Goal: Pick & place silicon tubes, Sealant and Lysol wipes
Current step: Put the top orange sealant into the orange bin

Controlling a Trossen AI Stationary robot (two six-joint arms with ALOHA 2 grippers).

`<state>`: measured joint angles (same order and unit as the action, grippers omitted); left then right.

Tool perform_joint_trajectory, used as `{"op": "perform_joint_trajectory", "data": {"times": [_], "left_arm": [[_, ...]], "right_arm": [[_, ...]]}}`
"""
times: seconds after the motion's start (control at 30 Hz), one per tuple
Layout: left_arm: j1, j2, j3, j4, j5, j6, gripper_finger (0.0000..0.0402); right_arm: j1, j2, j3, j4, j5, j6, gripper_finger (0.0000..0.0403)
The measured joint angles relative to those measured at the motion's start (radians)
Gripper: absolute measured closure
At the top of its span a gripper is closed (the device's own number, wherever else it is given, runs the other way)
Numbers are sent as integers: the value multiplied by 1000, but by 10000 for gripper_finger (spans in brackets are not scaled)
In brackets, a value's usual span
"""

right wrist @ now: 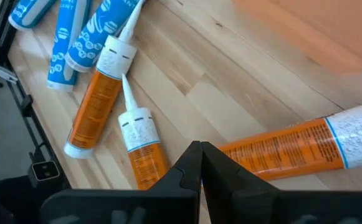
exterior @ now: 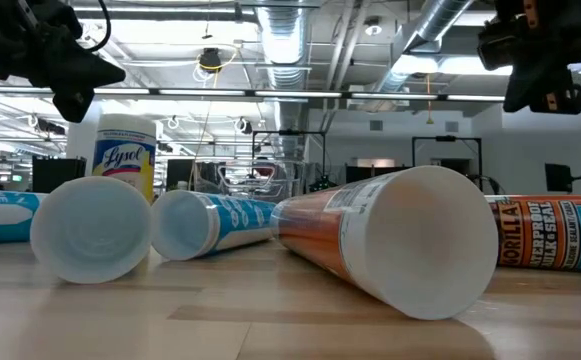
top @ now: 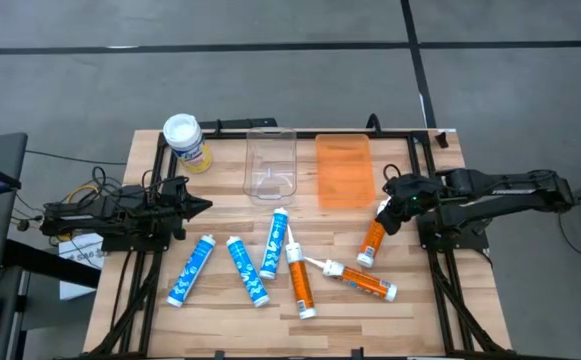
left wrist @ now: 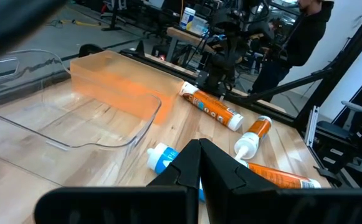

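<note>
The Lysol wipes canister (top: 183, 140), with a white lid and yellow label, stands upright on its base at the far left. Three blue tubes (top: 247, 270) lie on their sides in the near middle. Beside them lie three orange sealant tubes (top: 299, 278); one (top: 373, 240) is under my right arm. My left gripper (top: 206, 206) is shut and empty, raised above the table left of the clear bin. My right gripper (right wrist: 200, 149) is shut and empty, hovering over the far end of the rightmost orange tube (right wrist: 280, 149).
A clear plastic bin (top: 271, 165) and an orange bin (top: 344, 170) sit side by side at the far middle. Bare wood lies between the bins and the tubes. A person (left wrist: 305, 37) stands beyond the table's right side. Cables (top: 85, 190) lie off the left edge.
</note>
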<state>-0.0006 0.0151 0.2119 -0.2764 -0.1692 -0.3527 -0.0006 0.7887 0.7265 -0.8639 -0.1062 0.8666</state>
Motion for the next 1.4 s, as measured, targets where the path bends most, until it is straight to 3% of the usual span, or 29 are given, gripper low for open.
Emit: {"op": "perform_joint_trajectory", "data": {"times": [0.33,0.57,0.97,1.13,1.4], "left_arm": [[0,0,0,-2,0,-2,402],[0,0,0,-3,0,-1,402],[0,0,0,-9,0,-1,402],[0,0,0,-11,0,-1,402],[0,0,0,-16,0,4,402]], "right_arm": [[0,67,0,57,-2,0,403],[-1,83,0,56,-76,1,403],[2,83,0,-36,-79,209,399],[24,83,0,-125,-82,281,360],[37,83,0,-147,-76,389,242]]}}
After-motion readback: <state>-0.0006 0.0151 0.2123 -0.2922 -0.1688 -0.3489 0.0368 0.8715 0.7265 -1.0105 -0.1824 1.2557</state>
